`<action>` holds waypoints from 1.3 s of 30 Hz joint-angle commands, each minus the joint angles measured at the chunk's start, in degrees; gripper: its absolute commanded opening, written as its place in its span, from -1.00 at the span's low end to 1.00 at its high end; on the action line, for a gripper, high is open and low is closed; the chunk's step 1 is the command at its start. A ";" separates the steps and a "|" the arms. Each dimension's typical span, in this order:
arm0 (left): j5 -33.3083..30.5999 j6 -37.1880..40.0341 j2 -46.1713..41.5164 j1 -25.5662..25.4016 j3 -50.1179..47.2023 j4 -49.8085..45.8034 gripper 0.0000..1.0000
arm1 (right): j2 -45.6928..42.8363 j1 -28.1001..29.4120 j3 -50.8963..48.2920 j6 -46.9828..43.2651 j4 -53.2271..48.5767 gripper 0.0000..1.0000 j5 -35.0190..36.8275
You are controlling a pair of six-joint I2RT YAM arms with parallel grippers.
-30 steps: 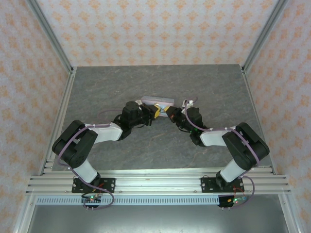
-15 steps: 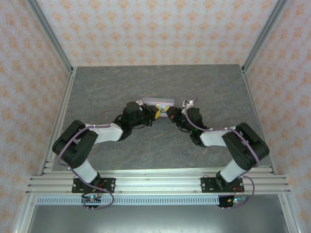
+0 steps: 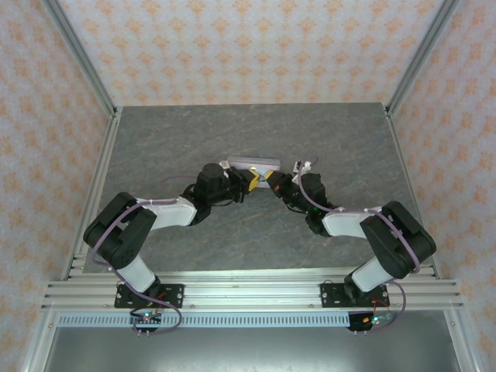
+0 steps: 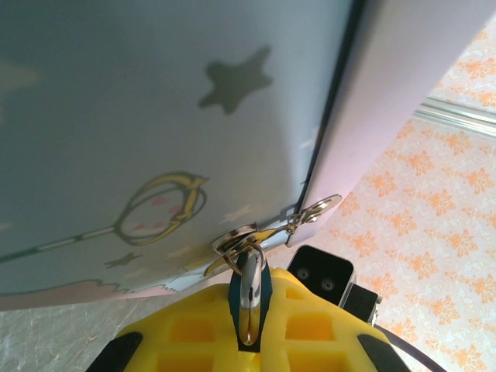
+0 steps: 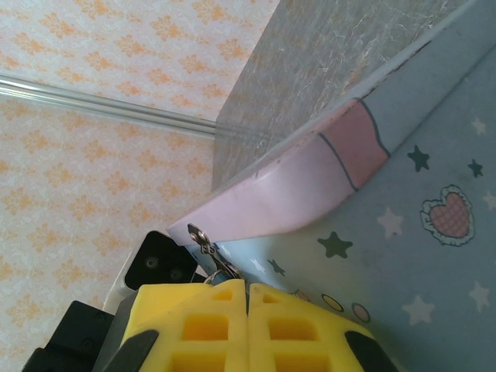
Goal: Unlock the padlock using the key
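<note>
grip: left pincer [image 3: 250,180] clamped on small dark-teal, metal-shackled padlock [image 4: 249,280] at pale-blue cartoon tin box [image 4: 155,116] hasp [image 4: 310,213] | right pincer [image 5: 248,298] pressed closed, cannot tell if it holds the key | progress: padlock apparently not yet opened

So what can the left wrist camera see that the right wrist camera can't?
Left wrist camera: the little padlock hanging from the metal clasp of the tin, pinched between the yellow fingers of the left gripper, plus a printed ring on a stick.
Right wrist camera: the right gripper pressed shut, the tin's pink edge, a frilly heart and the grey table.
Both: the pale blue starry tin, its clasp and the orange-flowered wall.
</note>
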 commanded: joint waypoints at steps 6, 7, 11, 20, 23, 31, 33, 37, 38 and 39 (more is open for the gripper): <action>-0.24 1.34 -0.68 -0.12 -0.60 1.20 -1.00 | -1.65 0.47 -0.93 -0.37 2.52 -1.00 -1.90; -0.24 1.22 -0.75 -0.12 -0.74 1.18 -1.00 | -1.83 0.47 -1.27 -0.37 2.37 -1.00 -1.91; -0.50 1.47 -1.38 -0.12 -1.93 0.47 -1.00 | -4.12 0.49 -3.32 -1.47 -1.01 -1.00 -2.50; -2.07 -0.87 -1.28 -0.36 -6.15 2.48 -1.00 | -13.61 0.47 -9.77 -3.78 -8.92 -1.00 -3.37; -2.60 -1.44 -1.38 -0.63 -6.91 3.22 -1.00 | -15.68 0.47 -11.96 -2.92 -8.40 -1.00 -3.81; -2.19 -2.02 -1.60 -1.87 -7.24 6.74 -1.00 | -18.33 0.47 -15.86 -2.34 -3.44 -1.00 -6.57; -1.79 -2.04 -1.95 -2.13 -7.46 7.73 -1.00 | -18.99 0.52 -16.40 -3.34 -2.09 -1.00 -7.16; -1.04 -1.68 -3.04 -2.14 -7.84 7.50 -1.00 | -19.02 0.47 -16.91 -5.01 -0.01 -1.00 -7.87; -0.94 -1.61 -3.37 -2.14 -7.88 7.33 -1.00 | -19.00 0.47 -16.76 -5.50 0.55 -1.00 -8.13; -0.94 -1.60 -3.78 -2.14 -7.88 7.21 -1.00 | -19.01 0.47 -16.63 -5.76 0.79 -1.00 -8.31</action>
